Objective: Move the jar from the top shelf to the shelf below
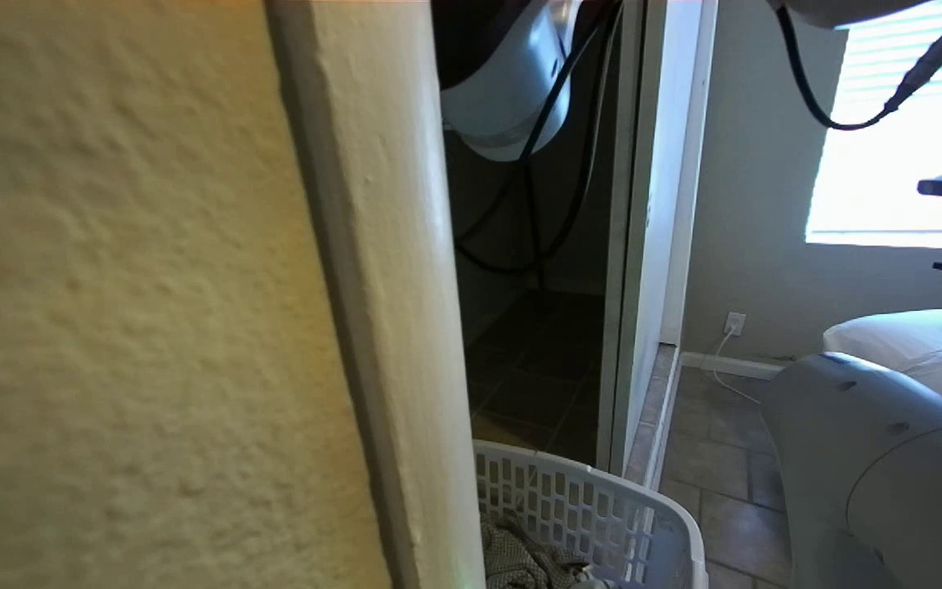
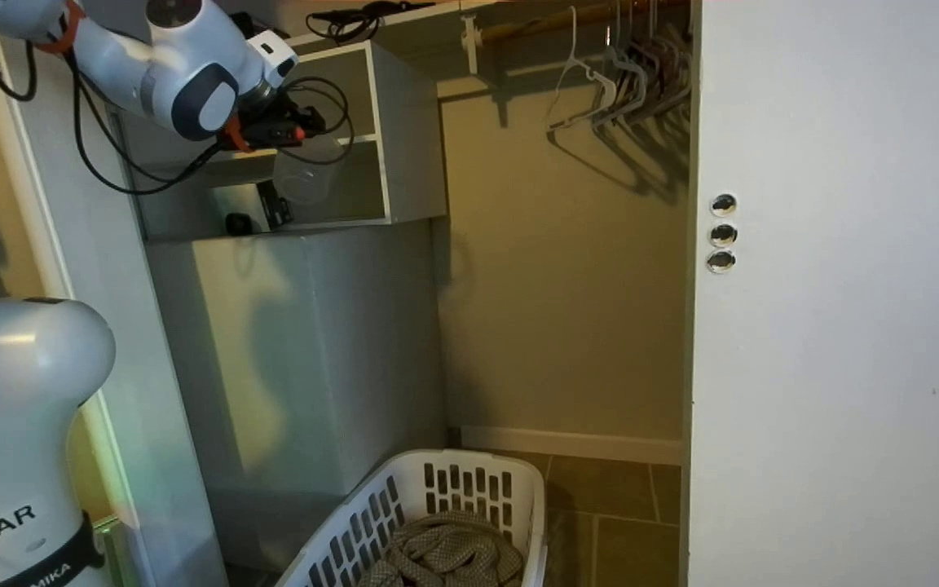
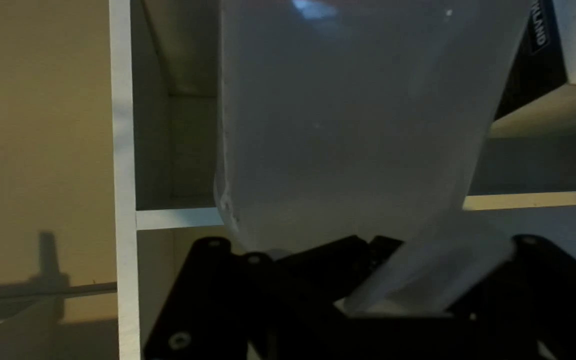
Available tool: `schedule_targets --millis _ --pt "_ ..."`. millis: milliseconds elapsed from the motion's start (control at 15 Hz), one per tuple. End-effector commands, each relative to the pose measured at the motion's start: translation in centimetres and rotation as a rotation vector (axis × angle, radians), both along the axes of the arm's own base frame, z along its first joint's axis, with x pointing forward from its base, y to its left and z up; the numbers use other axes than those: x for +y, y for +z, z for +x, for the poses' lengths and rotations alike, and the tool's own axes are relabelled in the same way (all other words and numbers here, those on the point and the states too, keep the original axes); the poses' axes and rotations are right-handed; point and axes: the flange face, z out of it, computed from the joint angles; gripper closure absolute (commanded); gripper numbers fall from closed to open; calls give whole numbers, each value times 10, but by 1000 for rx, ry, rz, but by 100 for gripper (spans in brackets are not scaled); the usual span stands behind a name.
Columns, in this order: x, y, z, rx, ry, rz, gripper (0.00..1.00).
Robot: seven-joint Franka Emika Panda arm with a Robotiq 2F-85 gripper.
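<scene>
The jar (image 3: 348, 125) is a translucent whitish plastic container with a handle, filling the middle of the wrist view. It also hangs below the gripper in an exterior view (image 2: 302, 175). My gripper (image 3: 369, 245) has its dark fingertips almost together, with the jar's handle caught between the fingers. It also shows in an exterior view (image 2: 315, 129). The white shelf unit (image 2: 412, 139) has an upper and a lower compartment, split by a shelf board (image 3: 180, 218). The jar is in front of the lower compartment; how far inside it is, I cannot tell. The gripper does not show in the remaining exterior view.
A box (image 2: 233, 204) with a dark side stands in the lower compartment, left of the jar; it also shows in the wrist view (image 3: 533, 75). A laundry basket (image 2: 539, 505) stands on the floor. Hangers (image 2: 624, 90) hang to the right. Loose cables (image 2: 90, 163) droop from the arm.
</scene>
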Motion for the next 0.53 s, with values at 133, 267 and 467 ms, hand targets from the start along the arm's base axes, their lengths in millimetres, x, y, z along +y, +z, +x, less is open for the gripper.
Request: schedule_targets --millis 133,267,467 --pt "20 -17 15 -36 -1 -3 100" --pt "23 -22 19 -43 -8 -1 100" --pt "26 -25 25 -60 -20 15 100"
